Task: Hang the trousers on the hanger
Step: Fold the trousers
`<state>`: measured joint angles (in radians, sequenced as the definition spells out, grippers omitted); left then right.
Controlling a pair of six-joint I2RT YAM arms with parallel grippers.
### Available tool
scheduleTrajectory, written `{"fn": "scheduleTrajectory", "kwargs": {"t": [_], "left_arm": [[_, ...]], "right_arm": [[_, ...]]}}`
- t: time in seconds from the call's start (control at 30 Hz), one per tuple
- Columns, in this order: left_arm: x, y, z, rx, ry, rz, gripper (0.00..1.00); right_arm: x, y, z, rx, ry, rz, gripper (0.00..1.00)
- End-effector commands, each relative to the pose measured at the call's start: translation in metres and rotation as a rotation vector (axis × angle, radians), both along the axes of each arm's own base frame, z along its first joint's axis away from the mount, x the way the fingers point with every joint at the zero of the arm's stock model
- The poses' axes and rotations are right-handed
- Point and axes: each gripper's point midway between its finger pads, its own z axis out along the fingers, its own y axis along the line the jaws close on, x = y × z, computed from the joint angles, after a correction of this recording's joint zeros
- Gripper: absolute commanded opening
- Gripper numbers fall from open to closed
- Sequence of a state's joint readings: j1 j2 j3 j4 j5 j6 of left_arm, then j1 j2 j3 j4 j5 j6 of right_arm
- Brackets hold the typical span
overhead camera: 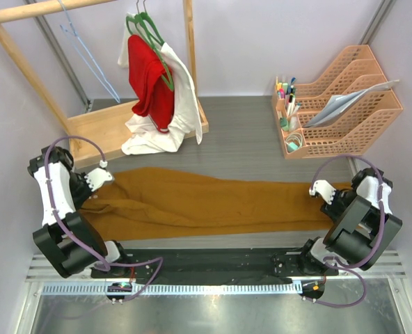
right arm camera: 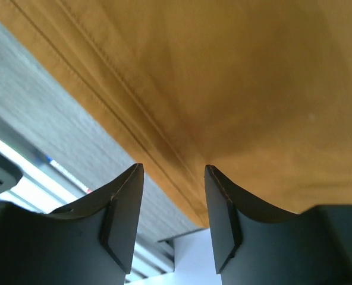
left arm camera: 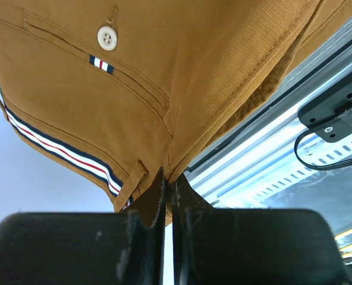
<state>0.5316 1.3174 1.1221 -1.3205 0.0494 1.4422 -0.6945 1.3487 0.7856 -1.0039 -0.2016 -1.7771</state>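
Trousers (overhead camera: 206, 202) lay flat across the table (overhead camera: 248, 146), waist at the left and leg ends at the right, while the hanger (overhead camera: 91, 61) hung well apart on the wooden rail (overhead camera: 53, 7) at the back left, bare. The left gripper (overhead camera: 100, 178) was closed to a sliver on the waistband (left arm camera: 63, 148), pinching only a thin fold at its very edge. The right gripper (right arm camera: 173, 219) stood with its jaws apart at the leg end, the cloth edge reaching down into the gap but nothing clamped. The chief risk, as I judged it, was that narrow left pinch: a lift would hang much of the garment's weight from it, and the fold could slide out and drop the waist back on the table. If the right gripper closed where it stood it might catch just the edge, or one layer of one leg, so the other leg would trail and drag. The cloth was long and limp, so raised by the ends it would sag in the middle and could sweep against the red garment (overhead camera: 150, 80) and white garment (overhead camera: 181, 104) beside the hanger. The hanger was thin wire hanging free, likely to swing or be knocked off the rail when cloth pushed it
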Motion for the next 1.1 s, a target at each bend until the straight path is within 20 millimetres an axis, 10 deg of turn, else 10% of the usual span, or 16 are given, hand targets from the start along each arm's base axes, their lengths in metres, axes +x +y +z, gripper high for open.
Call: {"fn": "scheduleTrajectory", "kwargs": {"t": [0.0,0.17,0.33,0.7,1.07], "left_arm": [[0.002,0.001,0.005,0.005,-0.006,0.01,0.0],[0.002,0.0,0.005,-0.001,-0.005,0.011,0.0],[0.002,0.001,0.005,0.003,-0.01,0.019,0.0],[0.02,0.014,0.042,-0.028,-0.11,0.106,0.0],[-0.036,0.02,-0.016,0.02,0.037,0.041,0.0]], "right_arm": [[0.014,0.0,-0.006,-0.019,-0.054,0.022,0.49],[0.019,-0.004,-0.013,-0.044,-0.072,0.015,0.42],[0.022,-0.009,-0.011,-0.062,-0.069,0.013,0.03],[0.05,-0.036,0.077,-0.035,-0.182,-0.057,0.01],[-0.007,-0.028,0.032,-0.032,-0.035,-0.016,0.01]]}}
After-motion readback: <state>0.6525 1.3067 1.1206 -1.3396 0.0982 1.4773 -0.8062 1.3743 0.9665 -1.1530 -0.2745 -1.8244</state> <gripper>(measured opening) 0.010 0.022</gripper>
